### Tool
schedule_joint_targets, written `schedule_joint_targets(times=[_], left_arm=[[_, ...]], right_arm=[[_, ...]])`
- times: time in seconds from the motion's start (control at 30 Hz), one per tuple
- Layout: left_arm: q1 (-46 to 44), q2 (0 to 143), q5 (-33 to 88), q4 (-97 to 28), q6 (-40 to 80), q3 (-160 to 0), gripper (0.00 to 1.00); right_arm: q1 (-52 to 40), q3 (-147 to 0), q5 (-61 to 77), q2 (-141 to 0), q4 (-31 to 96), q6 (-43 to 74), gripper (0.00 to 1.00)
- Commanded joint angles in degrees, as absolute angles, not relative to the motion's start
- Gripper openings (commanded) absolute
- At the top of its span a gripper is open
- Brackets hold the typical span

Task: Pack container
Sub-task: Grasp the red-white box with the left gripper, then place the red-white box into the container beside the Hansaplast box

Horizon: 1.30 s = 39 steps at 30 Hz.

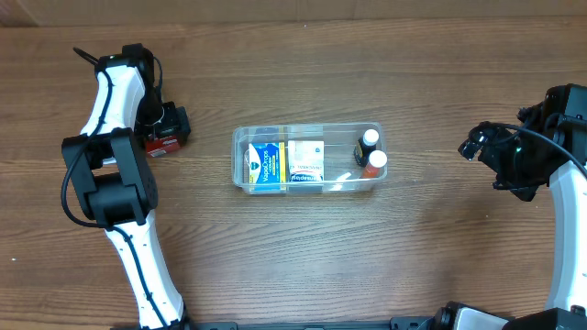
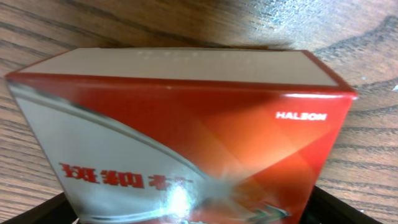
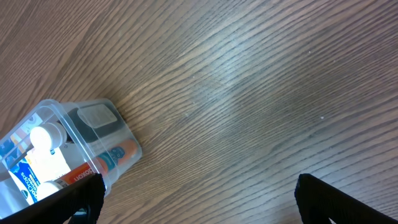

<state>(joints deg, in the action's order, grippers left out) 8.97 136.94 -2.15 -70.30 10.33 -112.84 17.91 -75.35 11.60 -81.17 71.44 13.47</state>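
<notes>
The clear plastic container (image 1: 307, 127) sits at the table's middle. It holds a blue-and-white box (image 1: 264, 165), a white box (image 1: 306, 161) and two white-capped bottles (image 1: 371, 153). My left gripper (image 1: 163, 131) is at the far left, open around a red and white box (image 1: 161, 144). That box (image 2: 186, 143) fills the left wrist view, with black fingers at its two sides. My right gripper (image 1: 477, 145) is open and empty, right of the container. The container's end (image 3: 93, 134) shows at the left of the right wrist view, beside my open jaws (image 3: 199, 211).
Bare wooden table (image 1: 303, 257) surrounds the container. The left arm's links (image 1: 115, 174) lie along the left side and the right arm (image 1: 559, 183) along the right edge.
</notes>
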Motion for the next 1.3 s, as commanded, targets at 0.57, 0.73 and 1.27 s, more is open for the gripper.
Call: schedule_joint_targets(times=[0.57, 0.73, 1.27], left_arm=[[8.7, 137.5, -1.9, -71.7, 9.6, -112.2, 0.63], [8.7, 137.5, -1.9, -72.0, 9.6, -112.3, 0.65], [-1.9, 113.3, -0.9, -83.4, 15.1, -118.3, 0.58]], right_arm=[[17.7, -75.2, 11.7, -81.1, 71.2, 13.0, 1.00], [17.7, -75.2, 11.7, -81.1, 71.2, 13.0, 1.00], [17.7, -75.2, 11.7, -81.1, 71.2, 13.1, 1.00]])
